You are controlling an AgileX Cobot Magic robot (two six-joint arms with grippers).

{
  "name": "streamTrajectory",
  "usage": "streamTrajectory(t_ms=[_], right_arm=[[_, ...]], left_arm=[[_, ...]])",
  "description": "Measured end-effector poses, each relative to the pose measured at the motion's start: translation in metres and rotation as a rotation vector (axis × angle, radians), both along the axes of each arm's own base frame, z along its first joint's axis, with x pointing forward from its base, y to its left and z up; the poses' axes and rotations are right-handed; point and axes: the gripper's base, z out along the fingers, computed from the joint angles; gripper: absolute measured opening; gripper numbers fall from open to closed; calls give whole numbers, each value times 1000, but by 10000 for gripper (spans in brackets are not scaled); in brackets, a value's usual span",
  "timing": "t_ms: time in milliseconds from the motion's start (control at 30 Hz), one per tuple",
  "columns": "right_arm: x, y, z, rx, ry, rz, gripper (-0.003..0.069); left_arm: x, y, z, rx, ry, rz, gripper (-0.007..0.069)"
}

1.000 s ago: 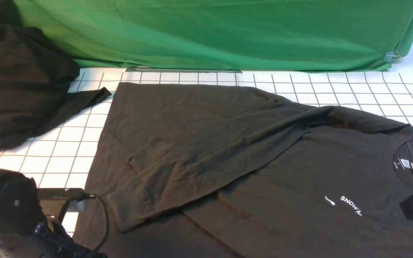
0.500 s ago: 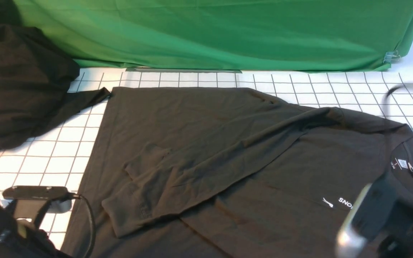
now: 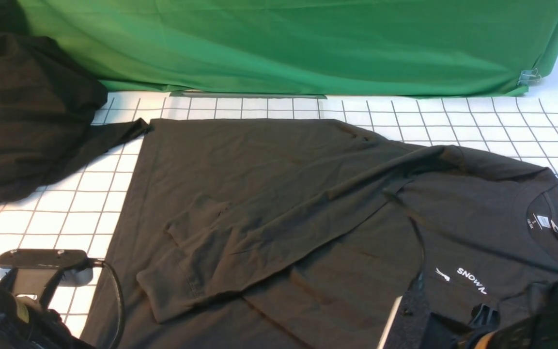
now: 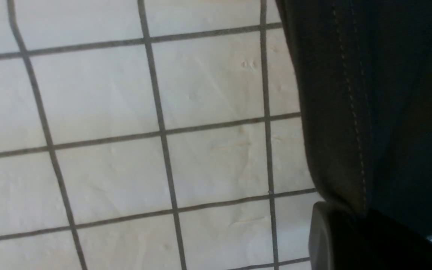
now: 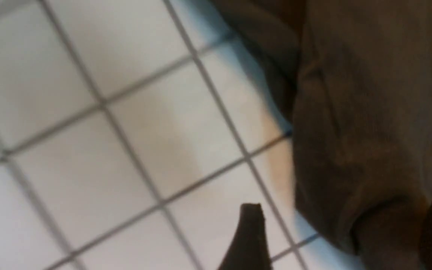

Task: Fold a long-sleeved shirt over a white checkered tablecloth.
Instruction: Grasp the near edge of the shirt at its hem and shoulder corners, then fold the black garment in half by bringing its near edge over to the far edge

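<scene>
The long-sleeved shirt (image 3: 308, 208), dark charcoal, lies spread on the white checkered tablecloth (image 3: 66, 213), collar and label to the right, white logo near the front. One sleeve (image 3: 279, 228) is folded across the body. In the left wrist view the stitched hem (image 4: 351, 123) runs into my left gripper (image 4: 354, 225), which is shut on it. My right gripper (image 5: 345, 225) stands open at the near right, fingers wide apart. A rounded fold of the shirt (image 5: 351, 150) lies between them, over the tablecloth (image 5: 126, 150).
A blacker heap of cloth (image 3: 27, 111) lies at the far left, one tip near the shirt's far corner. A green cloth (image 3: 298, 43) hangs across the back. My left arm (image 3: 22, 300) fills the near left corner and my right arm (image 3: 511, 325) the near right.
The right arm has swung from the right edge down to the near right and its jaws have opened. The left arm has risen a little, pulling the shirt's near-left hem outward.
</scene>
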Motion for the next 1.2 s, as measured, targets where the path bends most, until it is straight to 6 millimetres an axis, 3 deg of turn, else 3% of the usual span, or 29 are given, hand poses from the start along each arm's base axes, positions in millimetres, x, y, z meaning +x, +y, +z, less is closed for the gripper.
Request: streamTrajectory(t_ms=[100,200,267,300,333,400,600,733,800,867,1033,1133,1200], right_arm=[[5,1,-8,-26,-14,-16,542],[10,2,-18,-69,-34,-40,471],[13,3,-20,-70,-51,-62,300],[13,3,-20,-70,-51,-66,265],[14,3,-20,-75,-55,-70,144],[14,2,-19,-73,-56,-80,68],[4,-6,-3,-67,-11,-115,56],[-14,-16,25,31,38,-118,56],[-17,-18,31,52,33,-116,56],[-17,-22,50,98,3,-126,56],[5,-25,81,96,-37,-149,56],[35,-28,96,82,-72,-169,56],[59,-29,106,75,-101,-179,56]], left_arm=[[0,-1,0,-7,2,4,22],[0,-1,0,-9,3,4,22],[0,-1,0,-9,2,1,22],[0,-1,0,-9,2,1,22],[-1,-1,1,-12,3,3,22],[-2,-1,2,-18,6,5,22],[-21,0,15,-58,29,-16,22],[-45,3,35,-122,-27,-19,22],[-50,5,43,-141,-67,-12,22],[-52,5,61,-168,-145,-8,22],[-28,0,105,-198,-304,0,22],[2,-6,127,-177,-376,5,22],[36,-14,139,-157,-401,4,22]])
